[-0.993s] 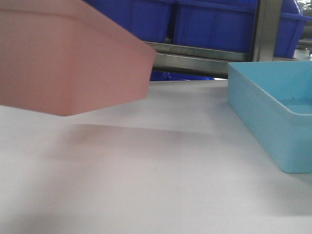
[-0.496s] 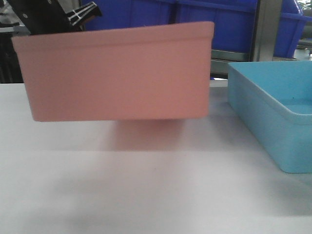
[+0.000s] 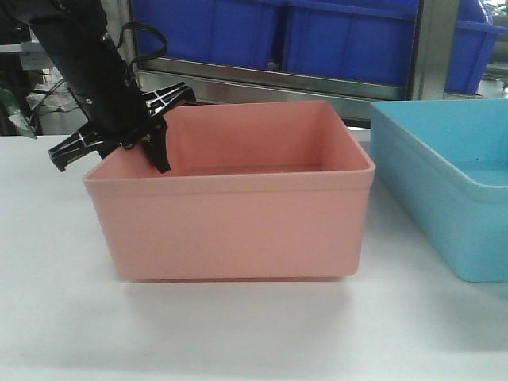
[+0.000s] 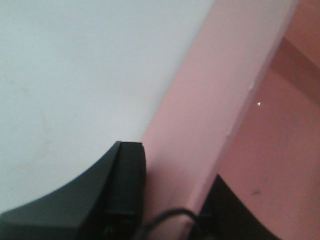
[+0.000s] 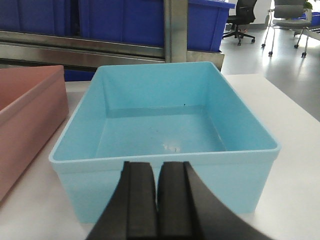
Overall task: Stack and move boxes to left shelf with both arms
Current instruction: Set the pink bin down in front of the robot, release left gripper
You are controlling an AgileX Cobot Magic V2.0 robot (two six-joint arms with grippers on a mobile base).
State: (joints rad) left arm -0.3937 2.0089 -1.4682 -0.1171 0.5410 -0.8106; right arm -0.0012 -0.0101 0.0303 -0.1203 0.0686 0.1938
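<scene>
The salmon pink box stands upright on the white table, a short gap left of the light blue box. My left gripper is shut on the pink box's left wall, one finger outside and one inside. In the left wrist view that gripper straddles the rim. My right gripper is shut with nothing in it, just short of the near wall of the light blue box. The pink box shows at the left edge there. The left shelf is out of view.
Behind the table runs a steel rack crossbar with dark blue crates on it and a steel post. Office chairs stand on the floor to the far right. The white table stretches toward the camera.
The pink box, held tilted and high at the left a second ago, levelled out, moved right and came down onto the table beside the blue box. The blue box has not moved.
</scene>
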